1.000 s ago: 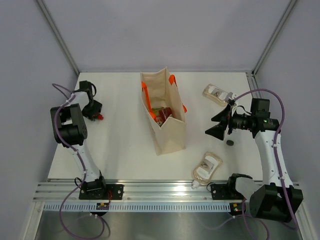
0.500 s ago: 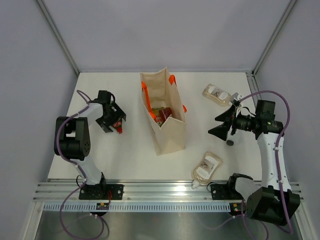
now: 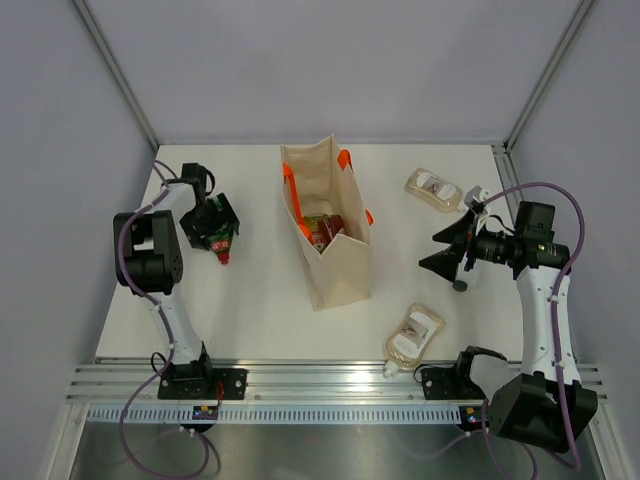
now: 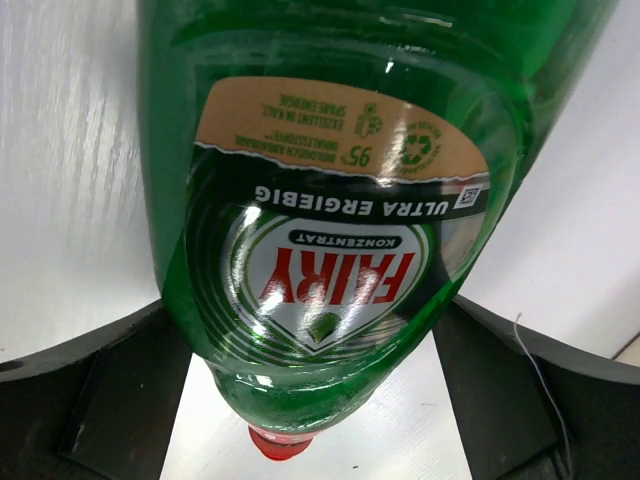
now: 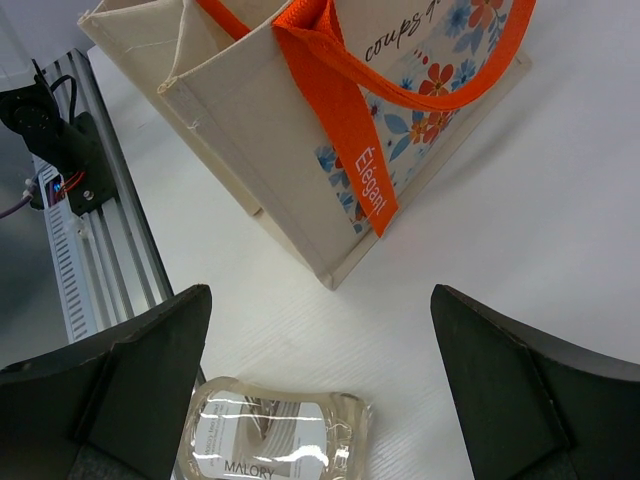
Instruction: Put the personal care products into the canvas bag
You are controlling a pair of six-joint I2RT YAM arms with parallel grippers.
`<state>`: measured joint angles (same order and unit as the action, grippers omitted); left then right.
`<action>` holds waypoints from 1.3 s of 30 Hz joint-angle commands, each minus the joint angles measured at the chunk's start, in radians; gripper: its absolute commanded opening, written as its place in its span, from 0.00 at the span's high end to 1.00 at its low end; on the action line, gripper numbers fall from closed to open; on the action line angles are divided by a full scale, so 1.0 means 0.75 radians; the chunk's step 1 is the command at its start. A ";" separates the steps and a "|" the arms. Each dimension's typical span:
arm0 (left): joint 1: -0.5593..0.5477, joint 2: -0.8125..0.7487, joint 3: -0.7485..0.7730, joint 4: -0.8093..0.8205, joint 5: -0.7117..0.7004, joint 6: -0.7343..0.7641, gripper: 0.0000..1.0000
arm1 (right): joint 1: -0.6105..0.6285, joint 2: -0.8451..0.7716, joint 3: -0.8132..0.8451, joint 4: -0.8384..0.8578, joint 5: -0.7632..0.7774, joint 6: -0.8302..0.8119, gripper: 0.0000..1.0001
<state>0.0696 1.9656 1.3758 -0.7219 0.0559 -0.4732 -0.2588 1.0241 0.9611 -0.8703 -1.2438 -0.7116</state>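
A green squeeze bottle with a red cap lies on the white table, left of the canvas bag. My left gripper is open and straddles it, one finger on each side. The beige bag with orange handles stands upright, with a red bottle inside. One clear beige bottle lies at the far right, another near the front. My right gripper hovers open and empty between the two clear bottles, right of the bag.
A small dark round object lies just below my right gripper. The aluminium rail runs along the table's near edge. Grey walls enclose the table on three sides.
My left gripper has opened wide around the green bottle after swinging it toward the bag and back a little. The right arm drifted slightly right.
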 commanded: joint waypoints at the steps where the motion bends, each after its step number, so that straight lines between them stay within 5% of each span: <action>1: 0.003 0.102 0.090 -0.044 -0.068 0.128 0.01 | -0.015 0.001 0.046 -0.016 -0.054 -0.037 0.00; 8: 0.036 0.026 0.143 -0.015 -0.083 0.238 0.01 | -0.021 0.015 0.050 -0.022 -0.066 -0.043 0.01; 18: 0.085 0.020 0.223 -0.031 0.163 0.433 0.01 | -0.027 0.023 0.054 -0.046 -0.080 -0.070 0.00; 26: 0.083 -0.038 0.192 -0.011 -0.066 0.475 0.01 | -0.029 0.034 0.060 -0.069 -0.094 -0.090 0.01; 39: 0.101 0.042 0.391 -0.048 0.081 0.431 0.01 | -0.033 0.036 0.060 -0.087 -0.101 -0.107 0.00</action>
<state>0.1333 1.9869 1.6047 -0.7685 0.0731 -0.1493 -0.2764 1.0523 0.9684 -0.9287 -1.2781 -0.7639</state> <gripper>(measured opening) 0.984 0.993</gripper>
